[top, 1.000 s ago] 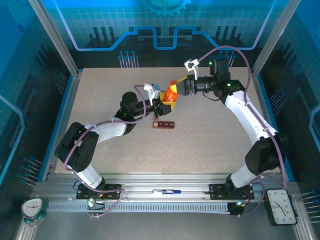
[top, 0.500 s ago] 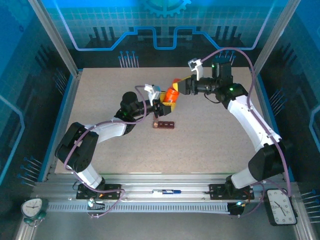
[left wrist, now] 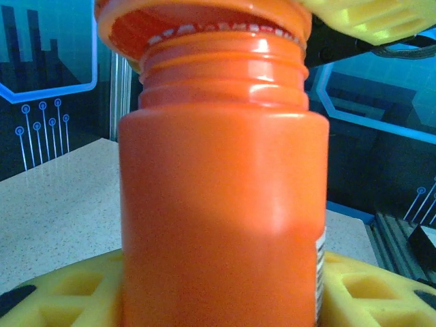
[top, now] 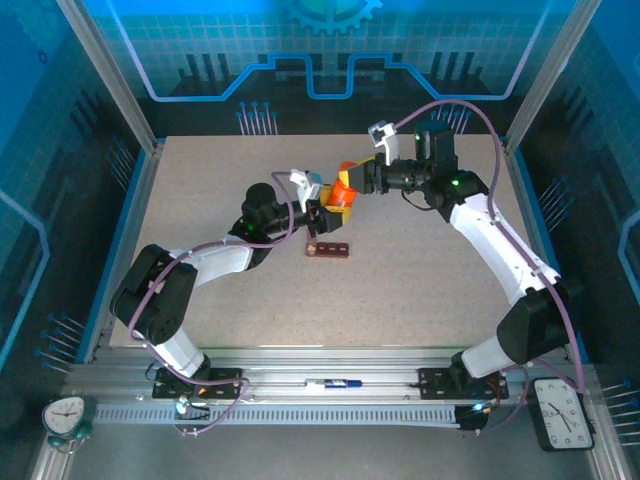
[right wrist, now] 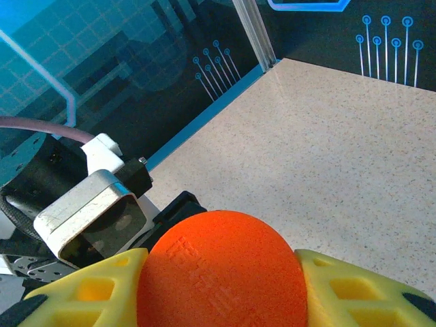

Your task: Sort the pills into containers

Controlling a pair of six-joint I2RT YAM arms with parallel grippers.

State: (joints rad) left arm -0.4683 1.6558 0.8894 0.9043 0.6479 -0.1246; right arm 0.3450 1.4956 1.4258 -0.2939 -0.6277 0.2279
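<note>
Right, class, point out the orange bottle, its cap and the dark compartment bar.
orange bottle (left wrist: 221,225), left wrist view, middle of its body.
cap (right wrist: 221,272), right wrist view, centre of its top.
compartment bar (top: 330,249), top external view, its middle.

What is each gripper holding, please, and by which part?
Left gripper: the orange bottle, by its body. Right gripper: its cap, by the sides.

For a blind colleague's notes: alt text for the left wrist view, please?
An orange pill bottle stands upright, close to the lens, clamped between the left gripper's yellow fingers. Its orange cap sits tilted, loose above the threaded neck, with another yellow finger beside it at the top right.
</note>
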